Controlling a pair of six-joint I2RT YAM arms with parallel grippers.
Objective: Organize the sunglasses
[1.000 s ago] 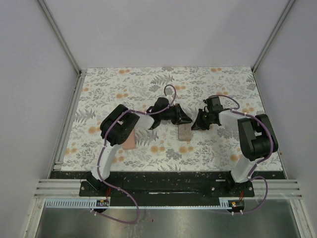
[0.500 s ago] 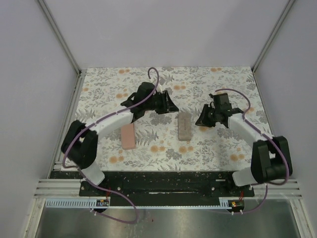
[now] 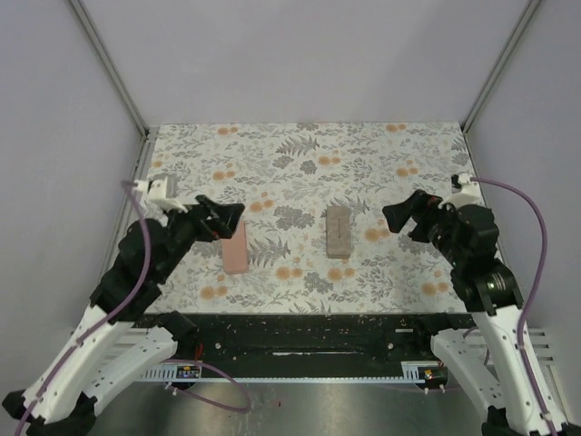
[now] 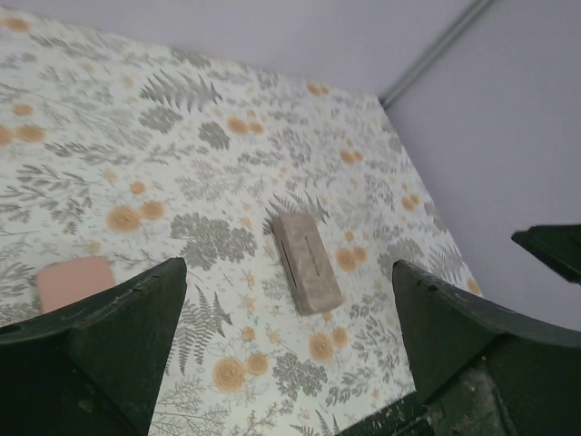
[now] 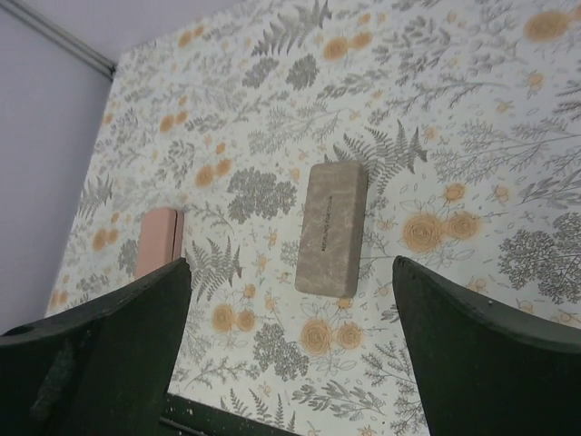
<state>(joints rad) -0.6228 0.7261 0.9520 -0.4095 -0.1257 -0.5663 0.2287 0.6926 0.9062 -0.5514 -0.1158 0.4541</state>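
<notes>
Lying flat on floral table [image 3: 272, 145]: smooth pink case [image 3: 236, 247], felt-textured tan case [image 3: 338, 231]; left tool [image 4: 289, 266], right tool [image 5: 290, 263] spread

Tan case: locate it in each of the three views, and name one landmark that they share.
Top external: the tan case lies mid-table, slightly right of centre.
Left wrist: the tan case is near the picture's centre, lying slantwise.
Right wrist: the tan case is near the picture's centre, long side running up the frame.
Shared landmark: the pink case, to its left in every view.
</notes>
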